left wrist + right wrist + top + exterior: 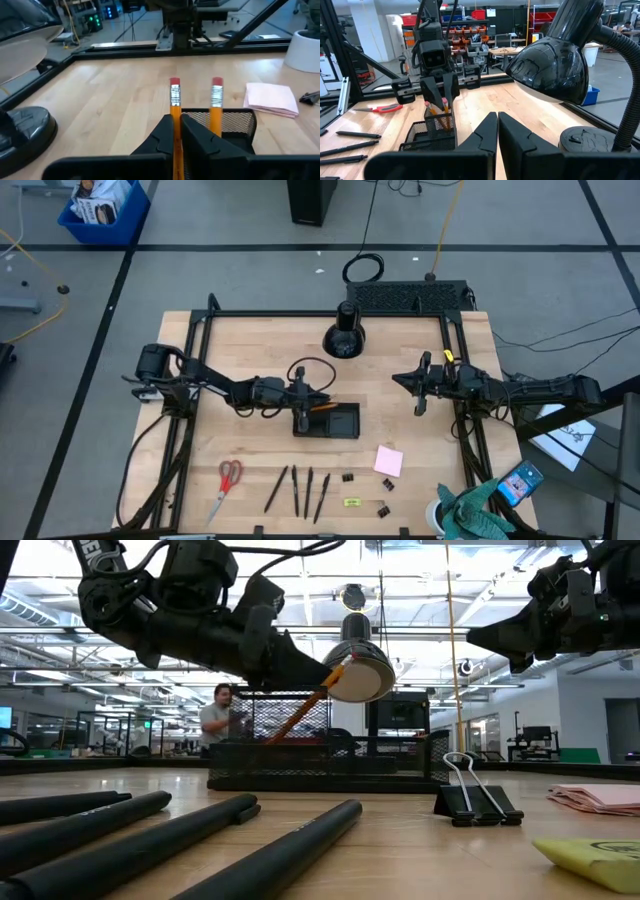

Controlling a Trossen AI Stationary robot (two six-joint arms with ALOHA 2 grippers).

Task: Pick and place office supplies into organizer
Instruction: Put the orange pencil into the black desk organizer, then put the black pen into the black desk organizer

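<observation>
While left gripper [176, 134] pinches orange pencil [174, 97] | pink eraser, silver ferrule

Left gripper [302, 412] sits over the organizer [340, 423], blocking its nine o'clock end; two pencils [216, 107] stand upright there. The tray's three o'clock half lies open from above. Desk lamp [344, 336] crowds twelve o'clock. Bare wood runs between the tray and the pens [298, 490] at six. Right gripper [421, 388] hangs well clear at three o'clock.
</observation>
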